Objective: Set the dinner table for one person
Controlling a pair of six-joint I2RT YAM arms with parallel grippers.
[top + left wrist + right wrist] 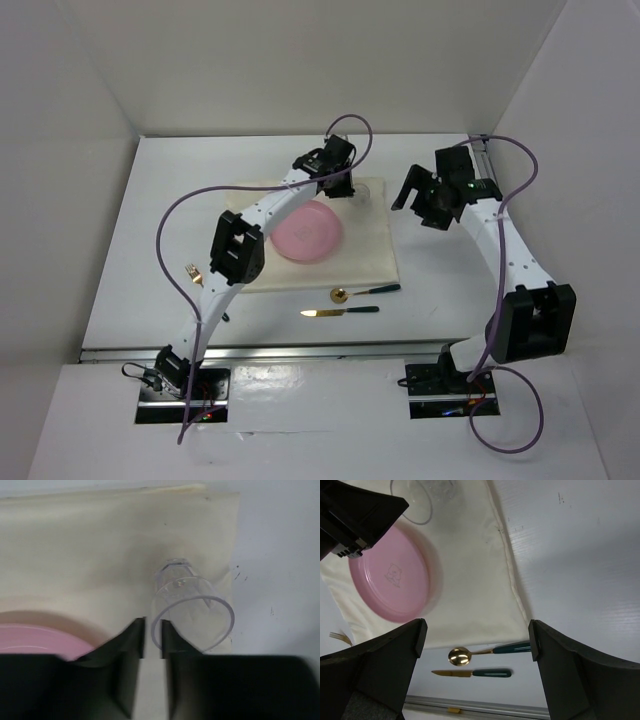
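The white dinner table (150,220) carries a cream placemat (370,250) with a pink plate (308,232) on it. A clear glass (360,190) stands upright at the mat's far right corner. My left gripper (343,190) is over the glass. In the left wrist view the glass rim (192,615) runs through the narrow gap of the gripper (153,622), against the right finger and apart from the left one. My right gripper (420,207) hovers wide open and empty right of the mat; the right wrist view (476,625) shows it open too.
A gold spoon (365,291) and a gold knife (340,312), both with green handles, lie on the table just in front of the mat. A gold fork (194,272) lies left of the mat, beside the left arm. White walls enclose the table.
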